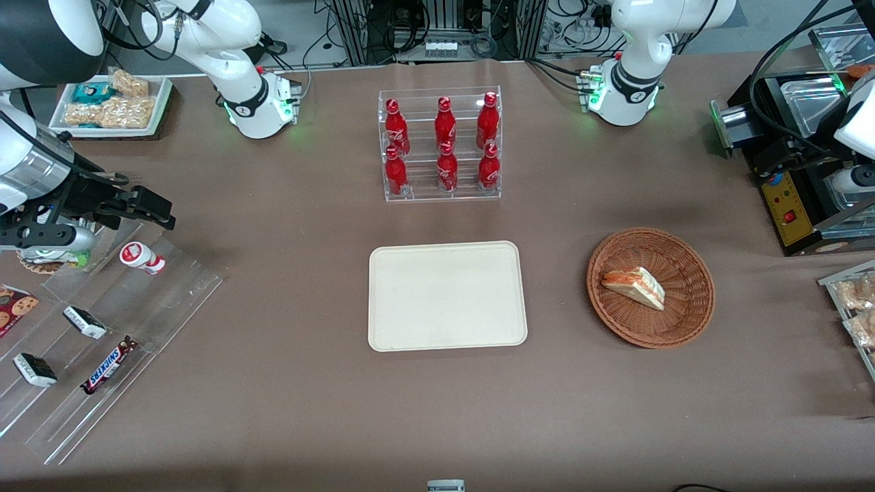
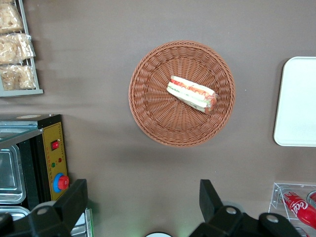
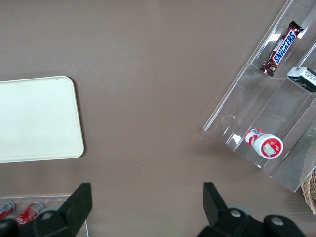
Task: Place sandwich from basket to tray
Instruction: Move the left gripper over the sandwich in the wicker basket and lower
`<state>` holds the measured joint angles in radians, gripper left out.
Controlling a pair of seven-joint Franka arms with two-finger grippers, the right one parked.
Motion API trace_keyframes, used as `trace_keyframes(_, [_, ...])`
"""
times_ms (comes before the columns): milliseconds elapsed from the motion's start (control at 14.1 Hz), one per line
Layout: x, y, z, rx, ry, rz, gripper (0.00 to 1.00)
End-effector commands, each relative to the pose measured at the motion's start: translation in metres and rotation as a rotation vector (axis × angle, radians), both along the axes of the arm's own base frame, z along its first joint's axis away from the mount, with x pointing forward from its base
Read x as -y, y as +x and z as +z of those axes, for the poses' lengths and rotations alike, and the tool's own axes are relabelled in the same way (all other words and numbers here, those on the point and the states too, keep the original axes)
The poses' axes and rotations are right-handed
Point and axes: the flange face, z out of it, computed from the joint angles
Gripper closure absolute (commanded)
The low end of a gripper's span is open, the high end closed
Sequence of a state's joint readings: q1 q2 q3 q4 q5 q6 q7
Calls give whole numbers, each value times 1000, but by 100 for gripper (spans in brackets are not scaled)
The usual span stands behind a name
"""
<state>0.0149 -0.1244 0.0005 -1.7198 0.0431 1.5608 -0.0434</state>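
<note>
Sandwich (image 1: 634, 286), small triangular wedge of white bread with orange-red and green filling, clear-wrapped: lies on its side in the round reddish-brown woven wicker basket (image 1: 683, 324), roughly at the middle of the basket floor.

Basket: stands on the brown table (image 1: 287, 403), beside the flat rectangular cream-beige plastic tray (image 1: 447, 295), toward the working arm's end of the table, with bare table between them.

Tray: nothing on it; nearer the front camera than the clear acrylic rack of red bottles (image 1: 441, 145).

Left arm's gripper (image 2: 143, 200): held high above the table, off the basket's rim and apart from it. Its two dark fingers (image 2: 210, 195) stand spread wide with nothing between them. In the front view it is at the upper right, past the basket.

Black machine with a yellow control panel (image 1: 786, 205): near the basket, farther from the front camera.
</note>
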Motion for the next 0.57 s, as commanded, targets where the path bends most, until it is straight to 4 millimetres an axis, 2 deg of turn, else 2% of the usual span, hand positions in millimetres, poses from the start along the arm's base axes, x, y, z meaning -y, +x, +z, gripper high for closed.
trace_keyframes(0, [2, 3, 6, 4, -5, -3, 0])
trace_keyframes(141, [7, 6, -2, -9, -10, 12, 0])
trace_keyframes(283, [19, 27, -35, -49, -11, 130, 0])
trace_keyframes(354, [38, 34, -47, -38, 1, 215, 0])
trace_keyframes(424, [60, 39, -69, -23, 15, 327, 0])
trace_keyframes(495, [69, 44, -93, -5, 23, 429, 0])
